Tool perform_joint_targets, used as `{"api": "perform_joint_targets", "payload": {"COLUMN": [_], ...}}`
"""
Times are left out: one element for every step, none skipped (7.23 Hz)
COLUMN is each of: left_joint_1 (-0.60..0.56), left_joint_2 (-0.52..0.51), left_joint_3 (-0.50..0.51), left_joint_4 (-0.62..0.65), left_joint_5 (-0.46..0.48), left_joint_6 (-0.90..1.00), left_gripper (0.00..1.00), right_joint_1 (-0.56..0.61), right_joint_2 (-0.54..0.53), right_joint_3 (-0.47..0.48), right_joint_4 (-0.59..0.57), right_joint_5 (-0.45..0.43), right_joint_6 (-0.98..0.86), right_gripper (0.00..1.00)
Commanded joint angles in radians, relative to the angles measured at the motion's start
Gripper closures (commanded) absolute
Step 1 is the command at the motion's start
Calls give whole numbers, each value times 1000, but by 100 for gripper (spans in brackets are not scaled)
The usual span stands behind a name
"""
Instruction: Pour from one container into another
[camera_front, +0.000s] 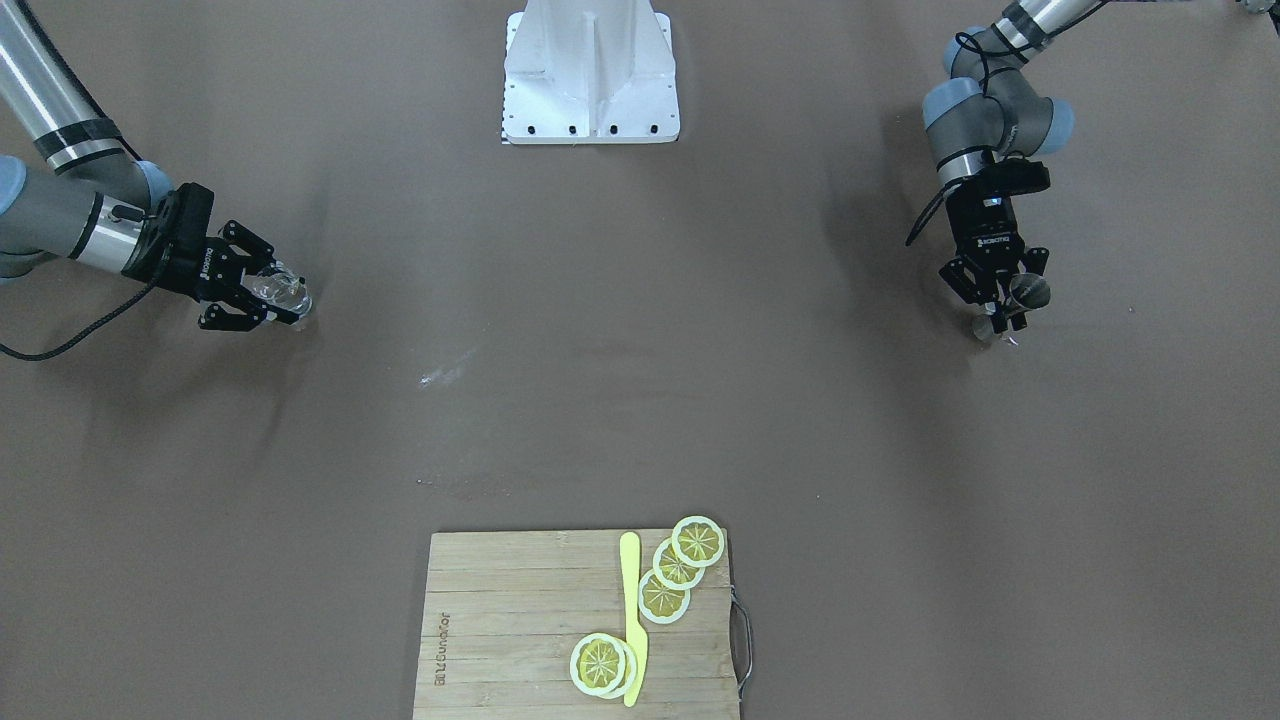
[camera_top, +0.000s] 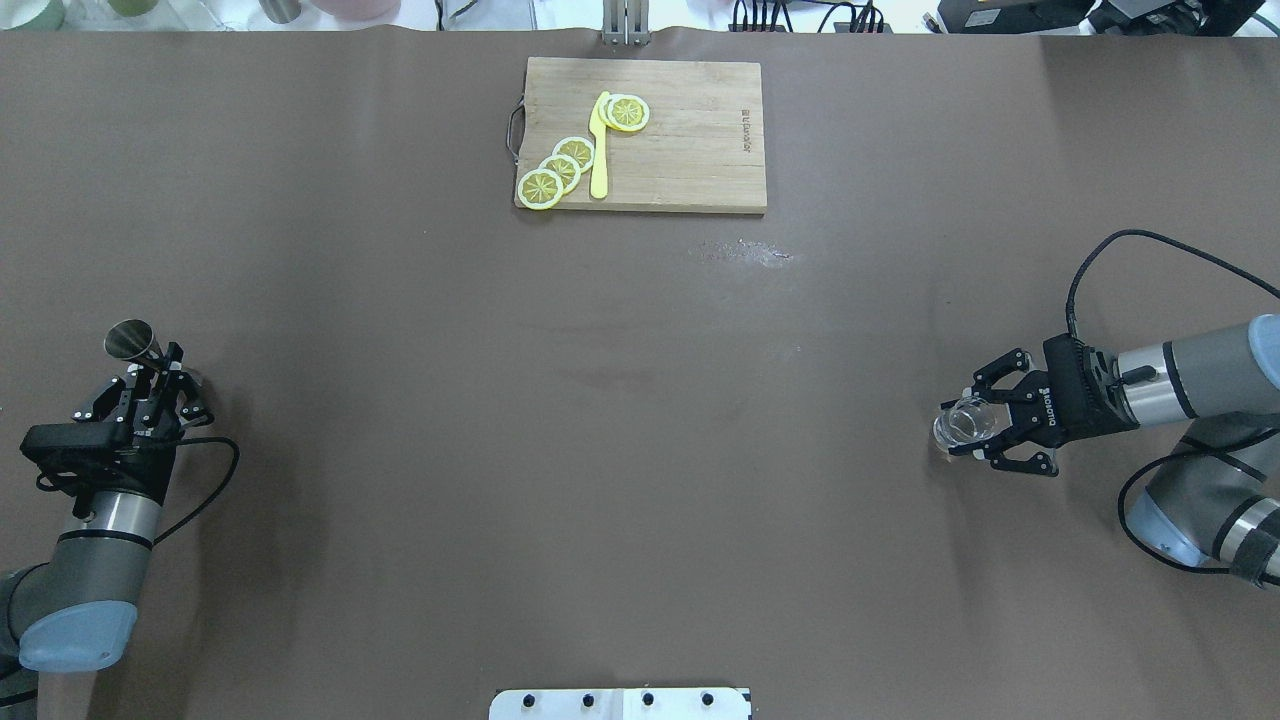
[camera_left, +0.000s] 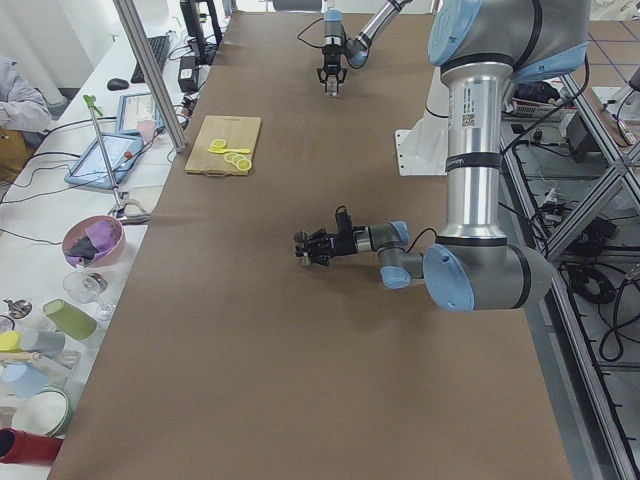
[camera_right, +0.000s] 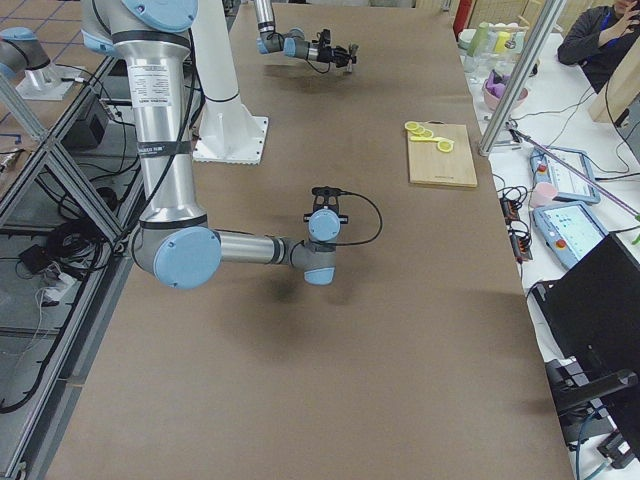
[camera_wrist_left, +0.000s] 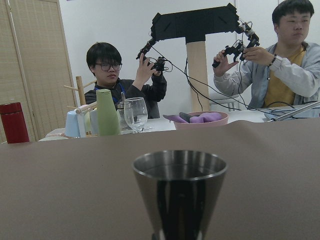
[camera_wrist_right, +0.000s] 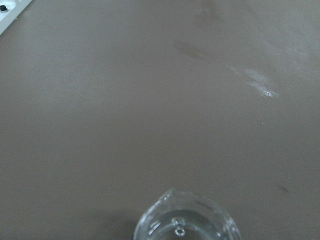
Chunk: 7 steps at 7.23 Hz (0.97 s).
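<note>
The left gripper (camera_top: 158, 378) pinches a steel jigger (camera_top: 130, 340) at 9 o'clock on the surface (camera_top: 600, 420). It looks rigid, light and slick, best held at its narrow waist. The right gripper (camera_top: 970, 426) clasps a glass (camera_top: 956, 422) at 3 o'clock, which is likely fragile and slippery, so grip it gently mid-wall.

The near, large right arm (camera_right: 250, 247) reaches over the brown bench (camera_right: 300, 400) from nine o'clock, and its right hand (camera_right: 327, 192) points toward twelve o'clock, with a black cable (camera_right: 374, 225) looping at its three o'clock side. Far off at twelve o'clock, the small left hand (camera_right: 348, 52) points toward three o'clock. At two o'clock from the right hand lies a wooden cutting board (camera_right: 445, 165) with lemon slices (camera_right: 428, 131) on its far end, and beyond the bench edge are tablets (camera_right: 562, 180) and a laptop (camera_right: 600, 300).
</note>
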Motion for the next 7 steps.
{"api": "perform_joint_targets", "payload": {"left_joint_1": [14, 14, 14, 16, 25, 42, 51], "left_joint_2": [1, -1, 1, 1, 2, 14, 22], "left_joint_3": [1, 1, -3, -5, -13, -31, -54], "left_joint_4": [-1, -1, -1, -3, -6, -9, -10], "left_joint_5": [0, 1, 5, 5, 8, 15, 17], "left_joint_6": [0, 0, 0, 0, 2, 3, 5], "left_gripper": [63, 32, 16, 7, 4, 3, 3], "right_joint_1": [-1, -3, -3, -3, -5, -3, -3], "right_joint_2": [-1, -1, -1, -1, -1, -3, -1], "right_joint_3": [-3, -2, -2, -2, -2, -3, -4], "right_joint_4": [-2, -2, -2, -2, -2, -2, -4], "right_joint_5": [1, 1, 1, 3, 3, 4, 9], "right_joint_6": [0, 0, 0, 0, 0, 0, 0], "right_gripper": [0, 0, 0, 0, 0, 0, 0]}}
